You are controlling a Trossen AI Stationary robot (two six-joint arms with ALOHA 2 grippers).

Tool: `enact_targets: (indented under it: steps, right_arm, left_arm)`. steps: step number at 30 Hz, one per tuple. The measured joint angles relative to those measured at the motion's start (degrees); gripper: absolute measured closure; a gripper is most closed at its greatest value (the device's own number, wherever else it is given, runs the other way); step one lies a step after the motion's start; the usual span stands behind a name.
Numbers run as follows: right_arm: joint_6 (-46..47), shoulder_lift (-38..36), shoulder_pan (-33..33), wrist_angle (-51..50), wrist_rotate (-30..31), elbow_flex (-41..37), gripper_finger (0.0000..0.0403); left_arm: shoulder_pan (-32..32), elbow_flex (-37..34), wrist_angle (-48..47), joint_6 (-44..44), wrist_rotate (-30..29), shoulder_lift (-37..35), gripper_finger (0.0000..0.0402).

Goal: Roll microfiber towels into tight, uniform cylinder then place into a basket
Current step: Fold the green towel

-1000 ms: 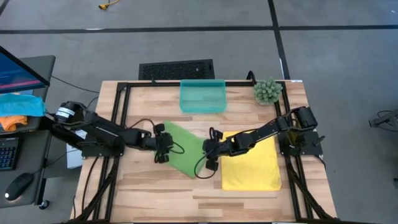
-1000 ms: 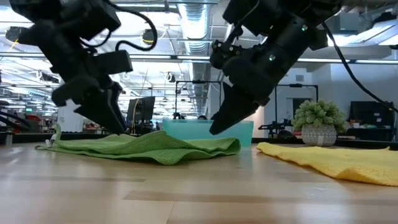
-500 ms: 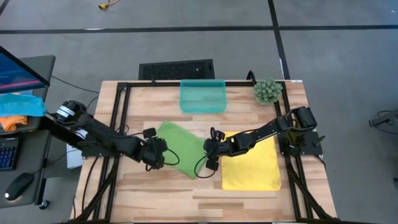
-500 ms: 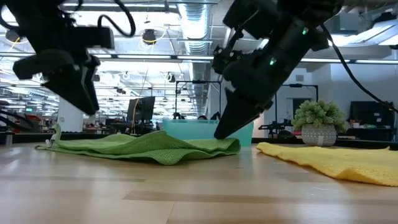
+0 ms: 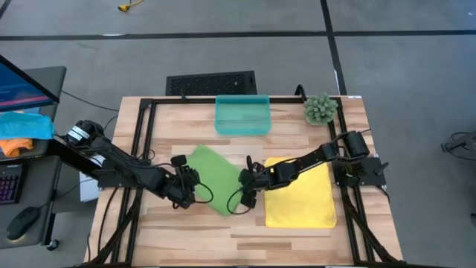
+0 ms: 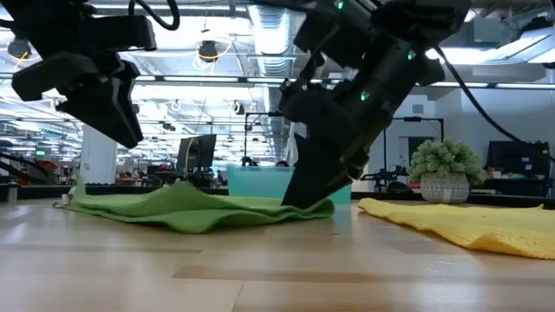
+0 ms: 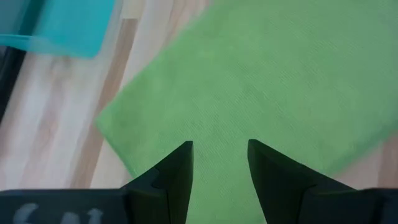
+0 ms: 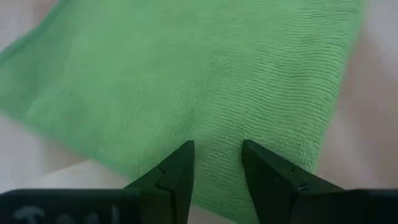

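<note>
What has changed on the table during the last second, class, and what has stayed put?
The left end effector stayed over the light green microfiber towel's left edge, lifting clear. The right end effector edged nearer and lower on the towel's right edge. The towel shifted slightly. The bright yellow towel and translucent teal plastic basket stayed.

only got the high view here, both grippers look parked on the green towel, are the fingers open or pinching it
Observer: Both open. The left wrist view shows the left gripper with a gap between its fingers over the green towel, nothing pinched.
Operator: and the right one
Observer: Same: the right gripper has its fingers apart above the cloth.
Operator: is the towel flat or bunched
Observer: From table height the green towel humps up in a low ridge towards its left end, not flat.
Operator: either gripper touching down
Observer: The right gripper's tip reaches the towel's edge; the left gripper hangs clear above it.
</note>
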Motion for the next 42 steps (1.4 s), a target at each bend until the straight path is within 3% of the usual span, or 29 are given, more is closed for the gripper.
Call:
enact_targets:
  steps: [8, 11, 20, 25, 32, 42]
  right_arm:
    - [4.21, 0.2, 3.22, -0.13, -9.29, 5.04, 0.0244]
    - [2.51, 0.18, 4.03, -0.25, -10.21, 6.31, 0.0244]
    - [0.73, -1.69, 3.91, -9.35, -6.9, 9.82, 0.0244]
    - [-0.32, -2.79, 4.55, -14.98, -0.41, 10.1, 0.0244]
    - [-0.27, -4.5, 5.25, -20.06, 0.15, 10.05, 0.0252]
    - [1.06, -5.93, 6.18, -22.91, 1.62, 10.05, 0.0296]
  left_arm:
    - [0.03, -0.01, 0.08, -2.99, 0.66, 0.15, 0.0255]
    - [0.03, -0.05, 1.12, -4.41, 0.92, 0.15, 0.0255]
    - [0.19, -4.6, 21.81, 0.82, 1.12, 0.62, 0.0255]
    - [3.64, -7.24, 22.0, -0.26, -0.35, 1.11, 0.0255]
    - [11.56, -11.88, 25.29, -1.52, 3.84, 1.11, 0.0256]
    - [18.15, -16.44, 32.12, 0.43, 10.16, 1.11, 0.0256]
